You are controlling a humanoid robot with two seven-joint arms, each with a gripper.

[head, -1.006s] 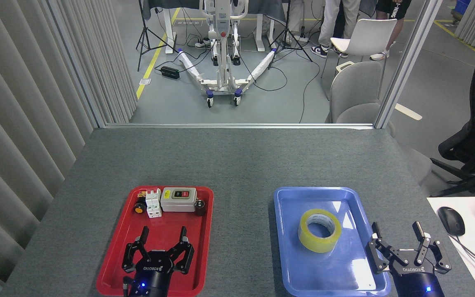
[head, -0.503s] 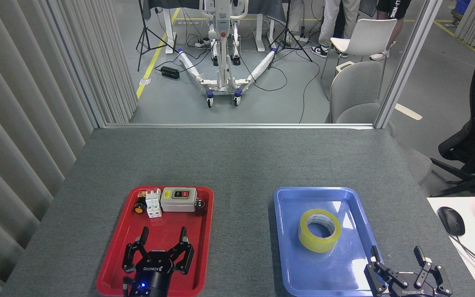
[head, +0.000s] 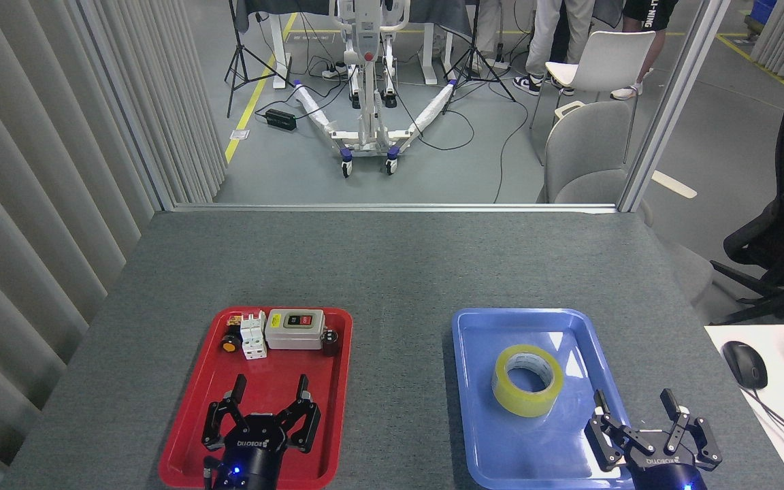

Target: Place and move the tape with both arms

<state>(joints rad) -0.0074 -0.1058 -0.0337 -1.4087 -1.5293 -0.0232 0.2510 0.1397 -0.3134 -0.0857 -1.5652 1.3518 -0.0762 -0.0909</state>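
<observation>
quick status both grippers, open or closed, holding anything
Left gripper: open, holding nothing, over the red tray.
Right gripper: open, holding nothing, beside the tape.

One head view looks forward and down across the grey table (head: 392,265). Its near edge lies close below; the far edge meets the open floor beyond.

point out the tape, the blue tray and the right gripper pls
tape (head: 527,380): head view, on the roll's yellow outer wall, front side.
blue tray (head: 494,327): head view, bare floor near its far-left corner.
right gripper (head: 634,411): head view, midway between its open fingertips.
</observation>
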